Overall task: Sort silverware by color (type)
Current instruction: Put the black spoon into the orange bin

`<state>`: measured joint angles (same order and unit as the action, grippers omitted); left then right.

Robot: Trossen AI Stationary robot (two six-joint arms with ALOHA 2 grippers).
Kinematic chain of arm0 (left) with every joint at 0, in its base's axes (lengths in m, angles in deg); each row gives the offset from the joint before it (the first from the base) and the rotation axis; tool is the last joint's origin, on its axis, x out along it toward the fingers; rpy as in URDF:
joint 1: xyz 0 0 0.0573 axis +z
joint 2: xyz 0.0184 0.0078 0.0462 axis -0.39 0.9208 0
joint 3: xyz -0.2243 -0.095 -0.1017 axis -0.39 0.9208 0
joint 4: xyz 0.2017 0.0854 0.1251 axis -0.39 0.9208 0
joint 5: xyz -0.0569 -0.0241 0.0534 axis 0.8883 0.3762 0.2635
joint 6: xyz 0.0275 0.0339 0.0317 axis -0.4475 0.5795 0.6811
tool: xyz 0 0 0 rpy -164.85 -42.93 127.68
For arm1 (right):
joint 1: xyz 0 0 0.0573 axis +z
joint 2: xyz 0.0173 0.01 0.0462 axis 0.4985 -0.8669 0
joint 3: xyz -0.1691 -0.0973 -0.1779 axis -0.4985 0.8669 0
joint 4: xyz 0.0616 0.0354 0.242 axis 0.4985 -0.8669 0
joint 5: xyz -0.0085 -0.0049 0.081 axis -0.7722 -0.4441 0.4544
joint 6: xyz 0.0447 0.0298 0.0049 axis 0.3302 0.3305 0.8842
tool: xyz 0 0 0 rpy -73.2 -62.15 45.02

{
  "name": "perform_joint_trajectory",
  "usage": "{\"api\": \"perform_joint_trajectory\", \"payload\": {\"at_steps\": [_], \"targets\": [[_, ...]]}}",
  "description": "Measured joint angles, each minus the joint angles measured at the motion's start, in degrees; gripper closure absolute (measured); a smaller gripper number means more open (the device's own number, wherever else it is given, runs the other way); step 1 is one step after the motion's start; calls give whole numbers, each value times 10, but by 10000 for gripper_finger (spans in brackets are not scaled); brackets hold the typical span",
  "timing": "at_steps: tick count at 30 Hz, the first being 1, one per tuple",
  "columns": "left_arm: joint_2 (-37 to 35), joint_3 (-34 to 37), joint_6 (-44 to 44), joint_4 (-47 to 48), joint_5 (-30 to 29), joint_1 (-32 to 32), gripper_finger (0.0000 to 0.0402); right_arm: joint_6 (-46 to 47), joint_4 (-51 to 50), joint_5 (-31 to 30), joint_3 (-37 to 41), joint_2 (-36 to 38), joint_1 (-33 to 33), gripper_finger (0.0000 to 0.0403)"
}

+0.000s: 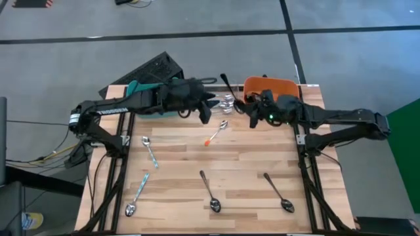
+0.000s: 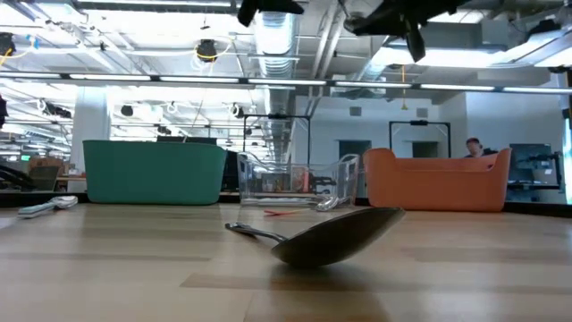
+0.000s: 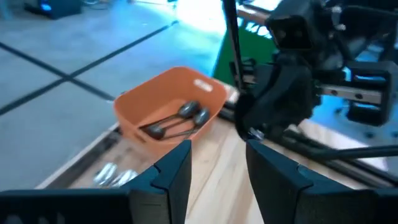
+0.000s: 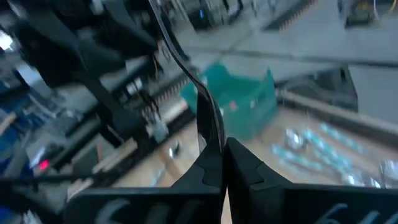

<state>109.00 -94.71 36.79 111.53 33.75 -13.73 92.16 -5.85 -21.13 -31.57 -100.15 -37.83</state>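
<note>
From above, the left end effector point(image 1: 209, 108) and right end effector point(image 1: 244, 105) meet over the clear bin point(image 1: 226, 101), between the teal bin point(image 1: 135, 87) and the orange bin point(image 1: 272, 86). A black-handled spoon point(image 1: 225, 83) sticks up from the right one. On the counter point(image 1: 184, 157) lie an orange-handled spoon point(image 1: 217, 132), two teal-handled spoons point(image 1: 149, 149) and two dark spoons point(image 1: 210, 191).

At counter height, a spoon bowl point(image 2: 344, 234) fills the foreground before the three bins.

The left wrist view shows its fingers point(image 3: 171, 171) spread apart with nothing between them, and dark spoons point(image 3: 177, 122) inside the orange bin.

The right wrist view shows its fingers pinched on the spoon's bowl.

The grip looks thin and at the bowl end, so the spoon could pivot or slip and fall into the clear bin, the wrong place by my reading. The close arms could also bump.
</note>
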Motion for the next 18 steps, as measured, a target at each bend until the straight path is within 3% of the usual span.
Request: {"api": "perform_joint_trajectory", "payload": {"at_steps": [3,9,18], "targets": [[1,0,1,-35,46,20,264,-12,35,0,0,-8,-13,387],[0,0,2,-105,81,43,264,-14,63,10,1,-27,-17,387],[1,0,-2,-118,112,69,264,-8,115,21,0,-81,7,387]]}}
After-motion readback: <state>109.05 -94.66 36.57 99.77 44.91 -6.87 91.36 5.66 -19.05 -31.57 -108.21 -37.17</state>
